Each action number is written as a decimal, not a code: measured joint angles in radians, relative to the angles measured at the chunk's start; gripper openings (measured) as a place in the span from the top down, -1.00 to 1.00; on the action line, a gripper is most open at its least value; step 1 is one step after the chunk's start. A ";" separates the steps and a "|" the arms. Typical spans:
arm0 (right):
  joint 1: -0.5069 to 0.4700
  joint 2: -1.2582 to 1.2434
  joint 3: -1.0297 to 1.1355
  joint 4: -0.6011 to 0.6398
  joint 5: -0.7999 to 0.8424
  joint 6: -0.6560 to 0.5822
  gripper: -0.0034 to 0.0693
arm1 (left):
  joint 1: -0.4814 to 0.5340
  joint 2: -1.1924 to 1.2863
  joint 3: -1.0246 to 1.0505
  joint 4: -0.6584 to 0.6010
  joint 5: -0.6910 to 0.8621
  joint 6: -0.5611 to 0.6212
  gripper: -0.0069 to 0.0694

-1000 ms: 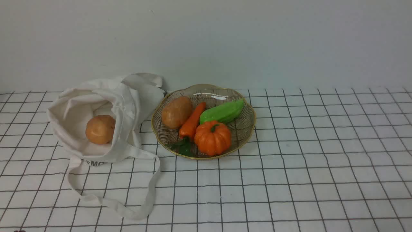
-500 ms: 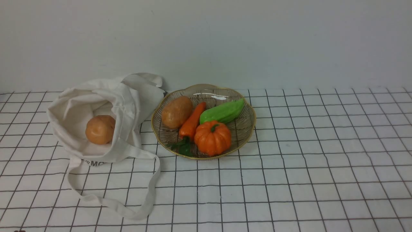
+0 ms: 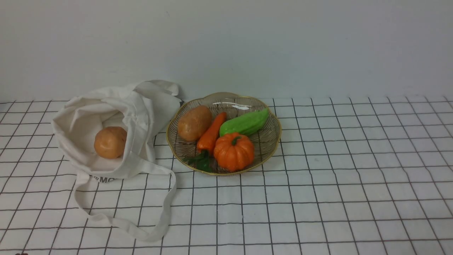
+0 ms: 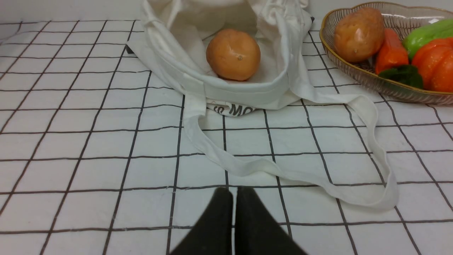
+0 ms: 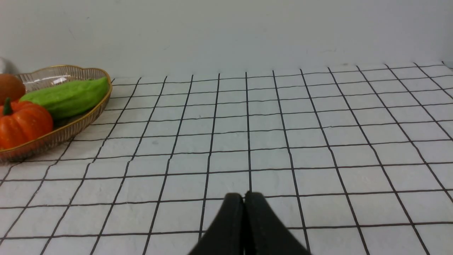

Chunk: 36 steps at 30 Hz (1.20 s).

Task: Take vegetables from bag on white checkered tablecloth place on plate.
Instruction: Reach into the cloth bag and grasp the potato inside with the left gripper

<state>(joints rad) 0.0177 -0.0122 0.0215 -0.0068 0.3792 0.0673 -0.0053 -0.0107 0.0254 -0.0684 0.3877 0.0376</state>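
A roundish tan potato (image 3: pixel 110 142) lies inside the open off-white cloth bag (image 3: pixel 81 117) on the white checkered tablecloth (image 3: pixel 318 198); the left wrist view shows the potato (image 4: pixel 233 54) in the bag (image 4: pixel 244 88) too. The wire plate with a gold rim (image 3: pixel 272 145) stands to the bag's right. My left gripper (image 4: pixel 234 193) is shut and empty, low over the cloth on the near side of the bag's strap (image 4: pixel 269 166). My right gripper (image 5: pixel 244 197) is shut and empty over bare cloth, to the right of the plate (image 5: pixel 70 129). Neither gripper shows in the front view.
The plate holds a longer oval potato (image 3: pixel 194 123), an orange carrot (image 3: pixel 211 134), a green gourd (image 3: pixel 245 123) and a small orange pumpkin (image 3: pixel 233 151). The bag's long strap (image 3: pixel 141 230) loops toward the table's near edge. A pale wall (image 3: pixel 226 46) stands behind.
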 joint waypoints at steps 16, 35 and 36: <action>0.000 0.000 0.000 0.000 0.000 0.000 0.95 | 0.000 0.000 0.000 0.000 0.000 0.000 0.83; 0.000 0.000 0.000 0.000 0.000 0.000 0.95 | 0.000 0.000 0.003 -0.808 -0.014 -0.332 0.83; 0.000 0.000 0.000 0.000 0.000 0.000 0.95 | 0.000 0.000 0.003 -0.817 -0.011 -0.316 0.83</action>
<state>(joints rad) 0.0177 -0.0122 0.0215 -0.0068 0.3792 0.0673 -0.0053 -0.0107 0.0281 -0.8853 0.3766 -0.2782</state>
